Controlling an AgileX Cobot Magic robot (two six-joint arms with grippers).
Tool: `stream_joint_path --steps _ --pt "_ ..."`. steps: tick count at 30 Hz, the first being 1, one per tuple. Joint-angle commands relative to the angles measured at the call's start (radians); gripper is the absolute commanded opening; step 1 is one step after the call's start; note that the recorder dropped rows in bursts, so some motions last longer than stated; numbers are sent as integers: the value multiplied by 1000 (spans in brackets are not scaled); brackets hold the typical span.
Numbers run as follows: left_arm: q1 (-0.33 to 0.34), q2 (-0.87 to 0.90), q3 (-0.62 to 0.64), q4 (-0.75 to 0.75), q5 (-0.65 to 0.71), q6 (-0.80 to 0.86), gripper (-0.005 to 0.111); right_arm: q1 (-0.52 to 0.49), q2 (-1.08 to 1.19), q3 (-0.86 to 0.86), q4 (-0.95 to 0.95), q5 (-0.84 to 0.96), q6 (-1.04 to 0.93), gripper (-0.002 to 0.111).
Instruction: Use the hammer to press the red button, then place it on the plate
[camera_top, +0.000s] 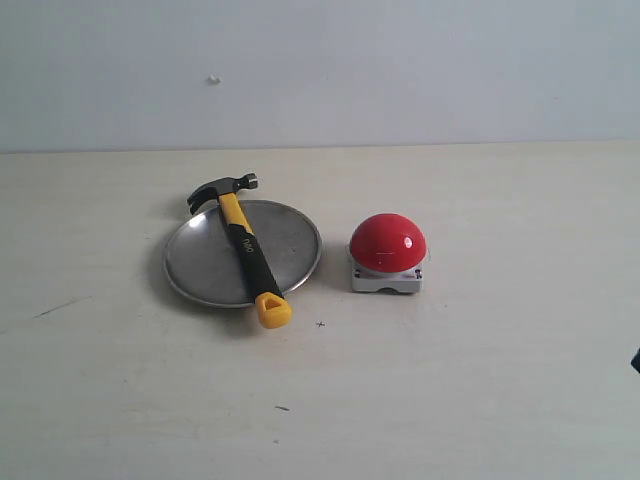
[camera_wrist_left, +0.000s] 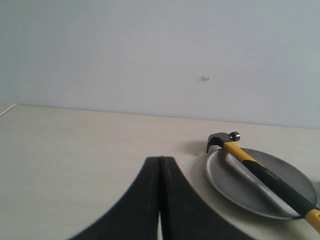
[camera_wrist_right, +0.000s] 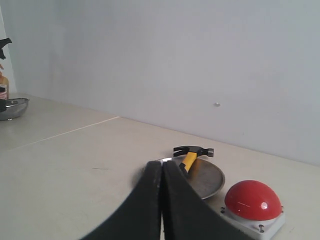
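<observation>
The hammer lies across the silver plate, its dark head past the far rim and its yellow looped end over the near rim. The red button on its grey base stands to the right of the plate, apart from it. In the left wrist view my left gripper is shut and empty, well short of the plate and the hammer. My right gripper is shut and empty too, in front of the plate, hammer and button. Neither gripper shows in the exterior view.
The pale tabletop runs to a plain wall. A metal bowl and a bottle sit far off at the edge of the right wrist view. A dark bit of the right arm shows at the exterior view's right edge.
</observation>
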Motion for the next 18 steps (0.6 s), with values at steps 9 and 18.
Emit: stream_joint_path --steps 9,18 --pt "4 -4 3 4 -1 -9 0 -547 -7 4 -21 53 -12 0" --pt "4 -4 3 4 -1 -9 0 -679 -7 4 -19 53 -6 0"
